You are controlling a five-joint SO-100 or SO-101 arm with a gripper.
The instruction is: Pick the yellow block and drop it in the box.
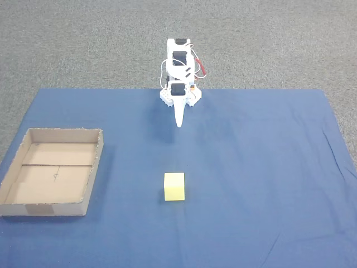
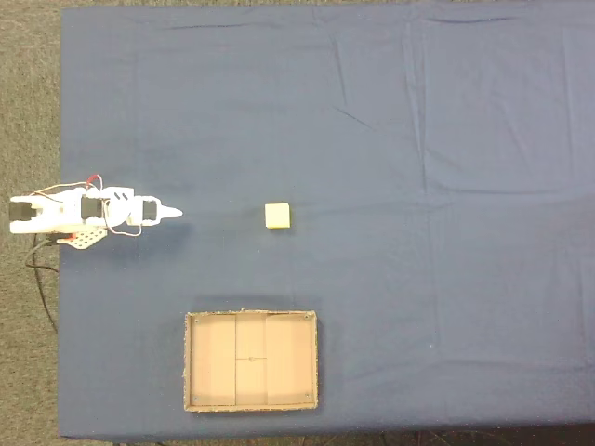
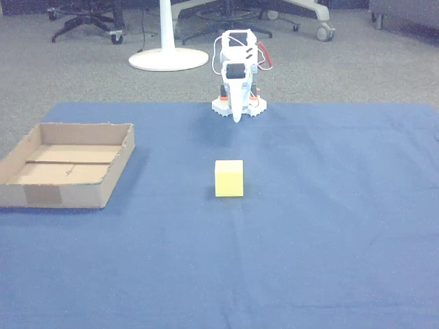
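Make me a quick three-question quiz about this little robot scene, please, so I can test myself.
1. True or false: the yellow block already lies inside the box.
2. What covers the table? A) blue cloth B) white paper C) bare wood
3. What sits between the claw and the camera in the other view?

Key: 1. False, it sits on the cloth, apart from the box. 2. A. 3. The yellow block.

Arm folded at its base, gripper (image 1: 179, 124) tip pointing fwd (jaws together), holding nothing.
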